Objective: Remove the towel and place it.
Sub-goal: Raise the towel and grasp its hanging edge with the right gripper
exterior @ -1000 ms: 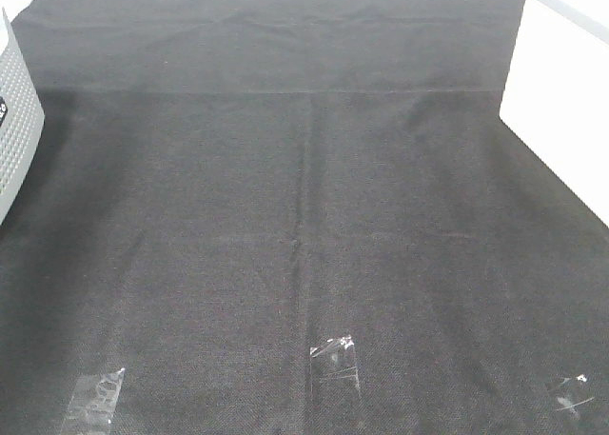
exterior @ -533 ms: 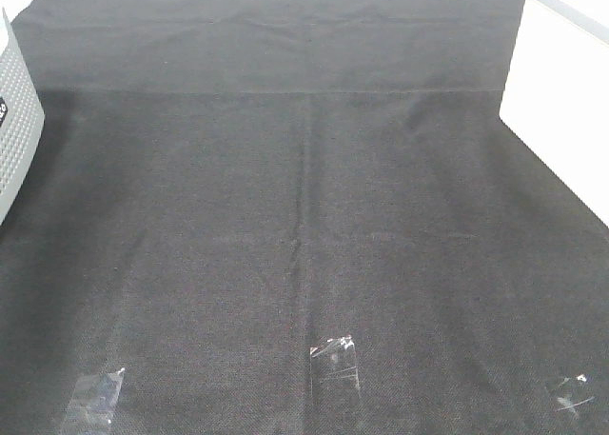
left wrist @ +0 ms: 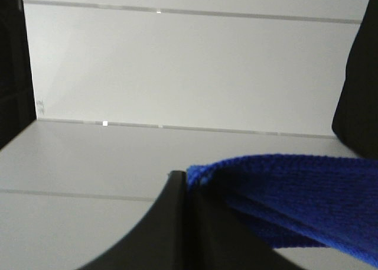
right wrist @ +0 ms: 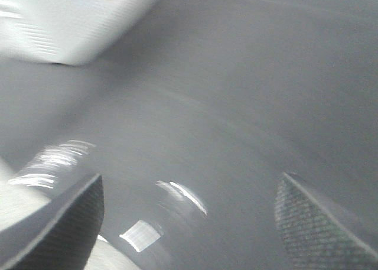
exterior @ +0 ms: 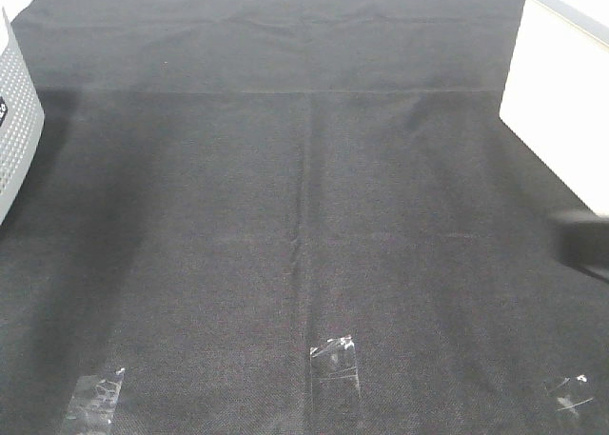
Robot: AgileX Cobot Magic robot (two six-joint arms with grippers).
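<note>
The royal-blue towel point(left wrist: 295, 205) shows only in the left wrist view, bunched up right against my left gripper point(left wrist: 184, 176). The two black fingers are pressed together with the towel's edge pinched at their tips, held up in front of a white panelled wall point(left wrist: 177, 69). Neither the towel nor the left gripper shows in the high view. My right gripper point(right wrist: 189, 187) is open and empty, with its fingers wide apart over the black table cloth point(right wrist: 236, 93). That view is blurred. In the high view it is a blurred dark shape point(exterior: 582, 240) at the right edge.
The black table cloth point(exterior: 304, 187) covers the table, with several clear tape patches point(exterior: 335, 354) near its front edge. A white perforated container point(exterior: 14, 121) stands at the far left and also shows in the right wrist view point(right wrist: 71, 22). A bare white surface point(exterior: 561, 92) lies at the right.
A blurred dark shape, my right arm, has come into the high view at the right edge. The shadow on the cloth's left side has grown darker.
</note>
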